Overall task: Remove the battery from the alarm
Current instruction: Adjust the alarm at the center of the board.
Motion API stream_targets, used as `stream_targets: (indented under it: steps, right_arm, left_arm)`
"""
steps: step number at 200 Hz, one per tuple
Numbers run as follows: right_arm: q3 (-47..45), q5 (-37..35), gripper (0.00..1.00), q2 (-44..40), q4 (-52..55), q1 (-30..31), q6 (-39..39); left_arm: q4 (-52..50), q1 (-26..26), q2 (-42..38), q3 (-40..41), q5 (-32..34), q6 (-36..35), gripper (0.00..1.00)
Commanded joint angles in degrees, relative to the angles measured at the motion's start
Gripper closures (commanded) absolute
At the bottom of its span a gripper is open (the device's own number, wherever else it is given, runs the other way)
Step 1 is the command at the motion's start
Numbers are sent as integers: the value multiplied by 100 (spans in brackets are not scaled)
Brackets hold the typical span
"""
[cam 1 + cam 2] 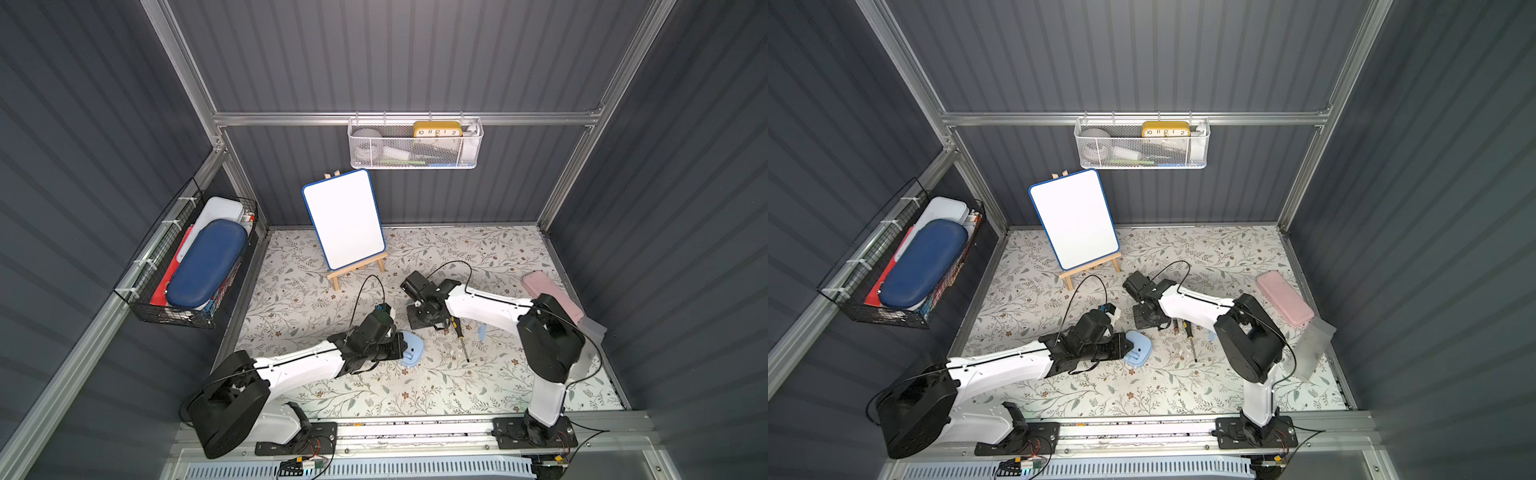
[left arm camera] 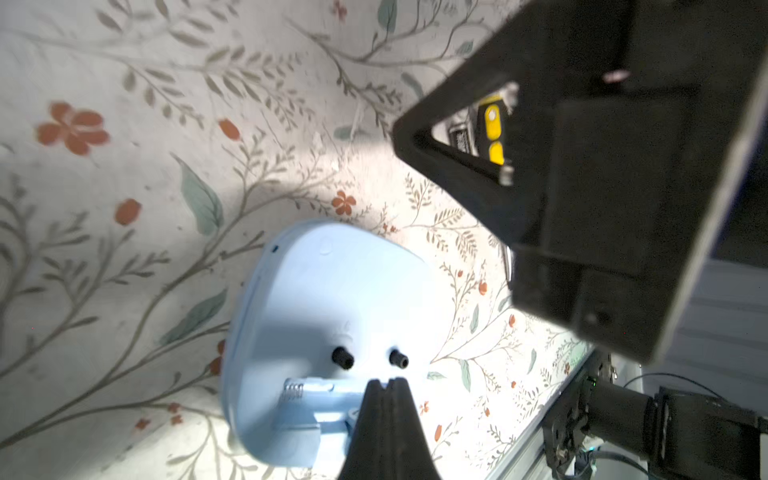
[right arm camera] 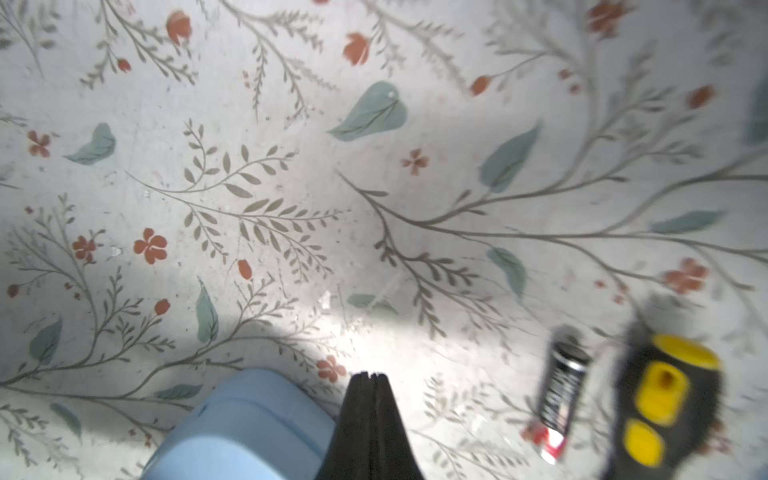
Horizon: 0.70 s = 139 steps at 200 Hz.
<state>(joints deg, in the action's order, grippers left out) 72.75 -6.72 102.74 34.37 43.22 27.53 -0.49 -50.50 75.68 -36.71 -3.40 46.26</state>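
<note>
The light-blue alarm [image 1: 413, 353] lies face down on the floral table, shown in both top views. Its back [image 2: 332, 299] has two black knobs and an open slot with a bare spring [image 2: 293, 390]. My left gripper [image 2: 386, 382] is shut and empty, its tips over the slot's edge. The battery [image 3: 561, 390], dark with a red end, lies loose on the table beside the black-and-yellow screwdriver [image 3: 660, 399]. A top view also shows the battery [image 1: 1176, 326]. My right gripper [image 3: 370, 376] is shut and empty, between the alarm [image 3: 249, 428] and the battery.
A small blue cover piece [image 1: 482, 332] lies right of the screwdriver [image 1: 459, 338]. A whiteboard on an easel [image 1: 343, 220] stands behind. A pink case [image 1: 552, 299] lies at the right wall. Wall baskets [image 1: 415, 145] [image 1: 191, 262] hang at the back and left.
</note>
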Motion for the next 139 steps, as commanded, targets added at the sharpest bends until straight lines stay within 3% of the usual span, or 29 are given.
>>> stream_targets:
  steps: [1,22,46,79,139]
  right_arm:
    - [-298,-85,100,-538,203,-78,-51]
    - [-627,449,100,-749,431,17,171]
    - [-1096,421,100,-1024,506,339,430]
    - [-1516,627,100,-1241,434,594,733]
    - [-1408,902,100,-751,155,762,946]
  left_arm:
    - [-512,118,-338,-413,579,-196,100]
    - [-522,604,-191,-509,315,-546,100]
    - [-475,1121,143,-519,-115,-852,100]
    - [-748,1166,552,-549,-313,-970,100]
    - [-930,1161,294,282,-646,-976,100]
